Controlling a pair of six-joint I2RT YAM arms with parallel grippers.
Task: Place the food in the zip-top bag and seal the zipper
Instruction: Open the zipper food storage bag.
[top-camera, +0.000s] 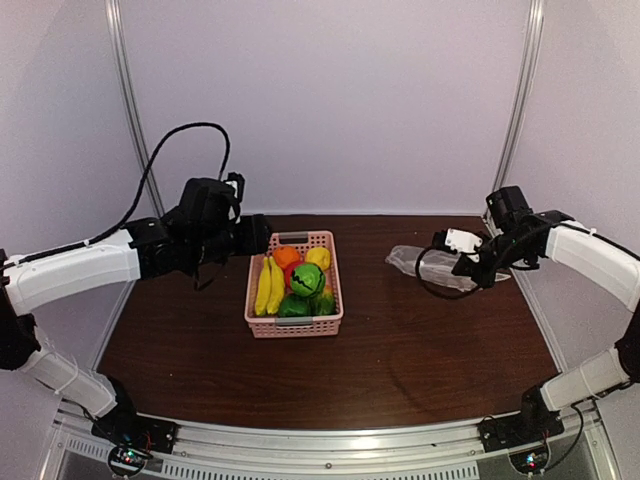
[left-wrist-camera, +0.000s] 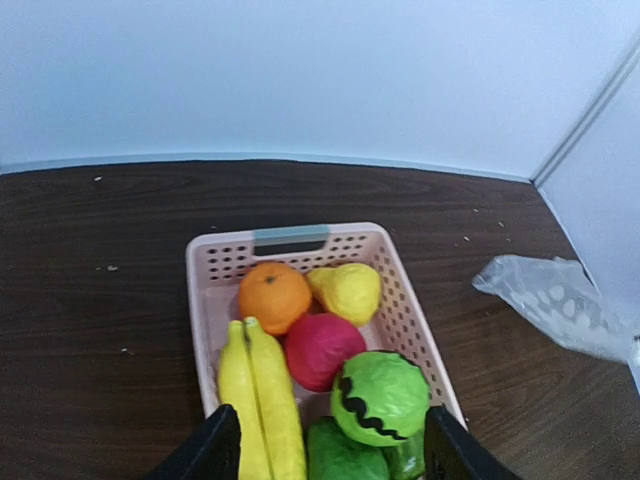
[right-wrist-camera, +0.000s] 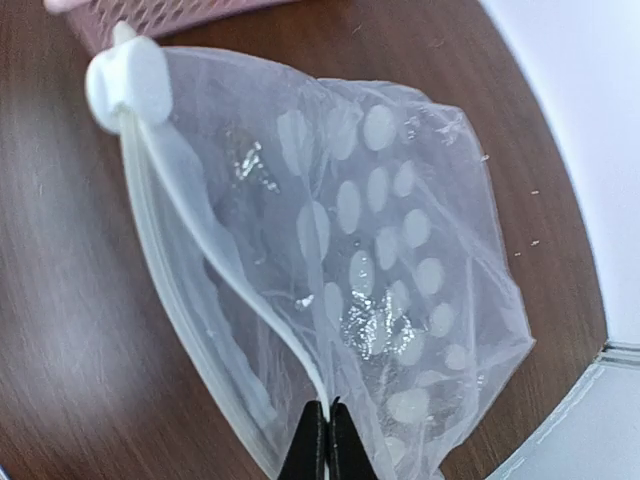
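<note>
In the top view the bag (top-camera: 412, 260) is a pale smear on the table (top-camera: 400, 350), right of the basket (top-camera: 293, 327) and partly behind the right gripper (right-wrist-camera: 326, 440). Only that wrist's view shows its fingers pinched shut on the zipper (right-wrist-camera: 290, 355) of the clear, white-dotted, crumpled plastic. The left gripper (left-wrist-camera: 330, 448) hangs over the basket's near end, fingers wide apart and empty, cutting off the bananas (left-wrist-camera: 262, 400) and green pieces (left-wrist-camera: 380, 395) lying inside.
</note>
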